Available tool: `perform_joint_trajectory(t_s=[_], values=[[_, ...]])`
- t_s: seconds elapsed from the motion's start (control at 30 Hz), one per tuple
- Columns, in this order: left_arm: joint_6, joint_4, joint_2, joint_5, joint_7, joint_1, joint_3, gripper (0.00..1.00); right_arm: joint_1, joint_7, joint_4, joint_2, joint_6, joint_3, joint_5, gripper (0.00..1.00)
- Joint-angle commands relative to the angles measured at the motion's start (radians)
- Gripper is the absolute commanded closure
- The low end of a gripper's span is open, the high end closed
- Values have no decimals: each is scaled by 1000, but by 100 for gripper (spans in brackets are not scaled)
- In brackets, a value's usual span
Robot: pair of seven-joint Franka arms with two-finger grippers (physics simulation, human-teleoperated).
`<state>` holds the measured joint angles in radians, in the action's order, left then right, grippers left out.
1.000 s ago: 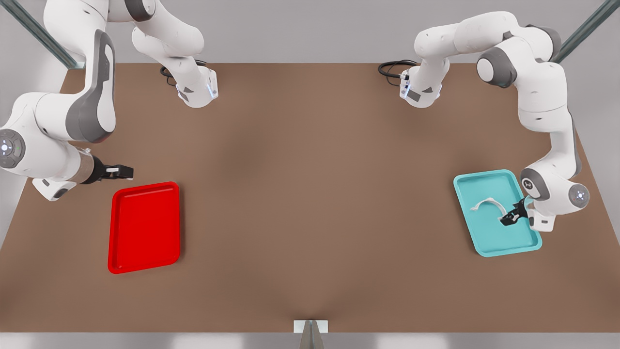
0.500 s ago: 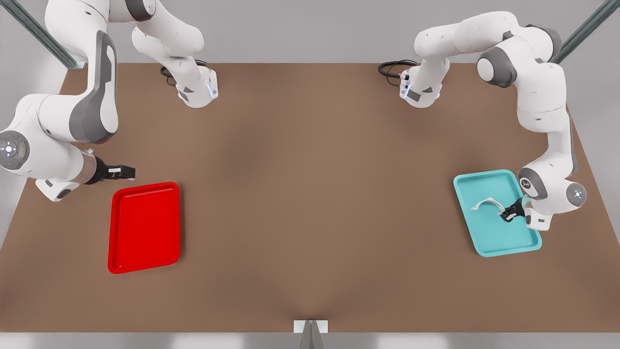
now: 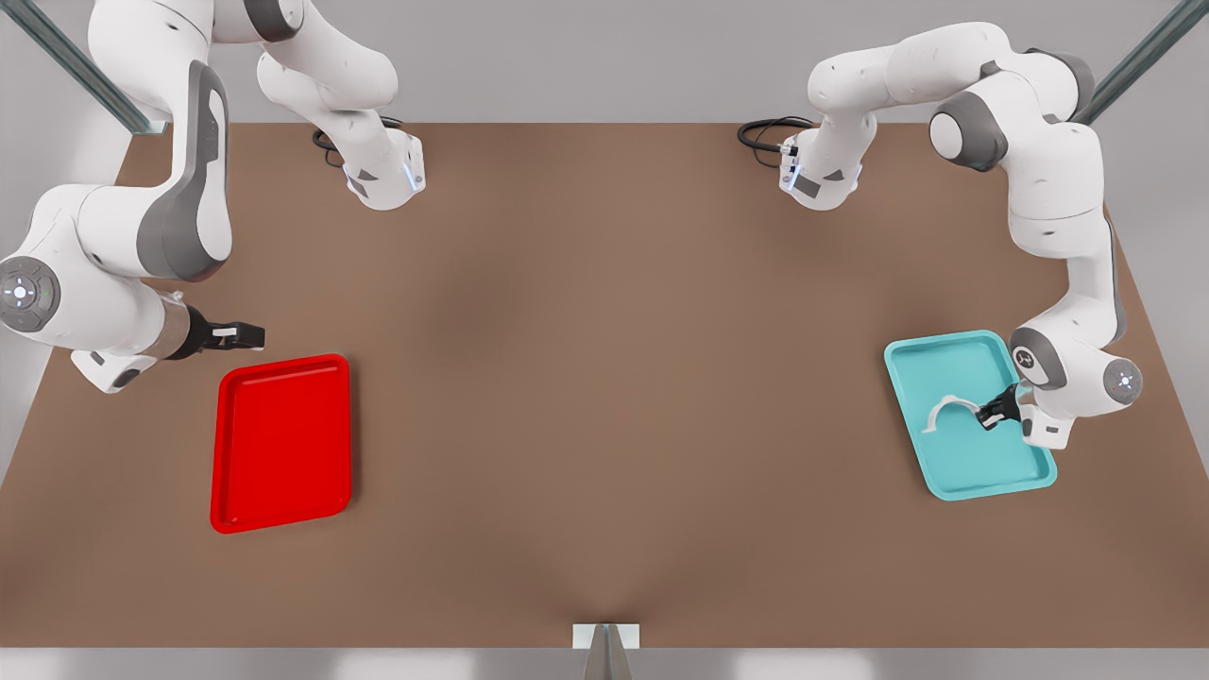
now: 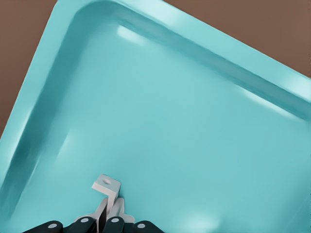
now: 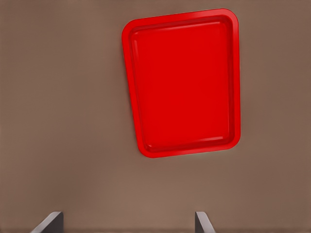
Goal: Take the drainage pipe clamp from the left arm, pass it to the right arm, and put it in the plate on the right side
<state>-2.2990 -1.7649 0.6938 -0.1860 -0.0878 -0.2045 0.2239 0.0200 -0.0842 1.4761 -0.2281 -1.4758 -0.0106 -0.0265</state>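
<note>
Gripping the Clamp, With the Handover Not Yet Begun

Judged from how things lay, the task stood at its first step. The left hand (image 3: 989, 416), on the front view's right, was down inside the teal tray (image 3: 945, 477), and its fingers (image 4: 112, 224) were pressed together on one end of the drainage pipe clamp (image 3: 947, 412). In the left wrist view one flat foot of the clamp (image 4: 107, 184), with its small hole, stuck out just past the fingertips above the tray floor. Whether the clamp was already clear of the tray or resting on it could not be told.

The right hand (image 3: 236, 332) waited well apart, on the front view's left, hovering over the table (image 3: 604, 378) just beyond the far edge of the plate (image 3: 227, 515). Its fingers (image 5: 51, 222) stood wide apart and held nothing; from its wrist camera the plate (image 5: 131, 97) lay empty.

Left to do, by this reading: lift the clamp out of the teal tray, carry it toward the middle, give it over to the right hand, and set it in the plate.
</note>
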Motion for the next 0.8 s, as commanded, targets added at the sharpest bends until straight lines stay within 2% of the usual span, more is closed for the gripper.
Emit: perform_joint_trajectory(t_s=[0.0,0.1,0.17,0.3,0.4,0.47,0.57,0.6,0.7,0.77], values=[[3,1,1,-4,23,2,0,79,0,0,0,1,0,0,0,0],[6,2,-19,-4,22,5,0,79,0,0,0,1,0,0,0,0],[92,4,-86,-6,22,23,0,79,0,0,0,1,0,0,0,0],[128,8,-166,-39,22,59,0,79,0,1,-5,-7,-8,3,0,0],[162,21,-208,-36,-24,174,0,79,-18,-2,-71,-72,-29,15,39,0],[168,30,-217,-38,-38,247,-21,79,-38,-164,-115,-145,-61,21,97,0],[217,88,-185,-38,-40,346,-31,79,-43,-733,-189,-281,-116,44,200,0],[257,122,-181,-38,-43,387,-31,79,-51,-838,-229,-326,-116,64,203,0],[259,194,-145,-21,-228,416,-143,79,-60,-1026,-244,-399,-161,144,206,0],[260,265,-103,14,-426,528,-143,79,-92,-1115,-243,-413,-199,161,204,0]])
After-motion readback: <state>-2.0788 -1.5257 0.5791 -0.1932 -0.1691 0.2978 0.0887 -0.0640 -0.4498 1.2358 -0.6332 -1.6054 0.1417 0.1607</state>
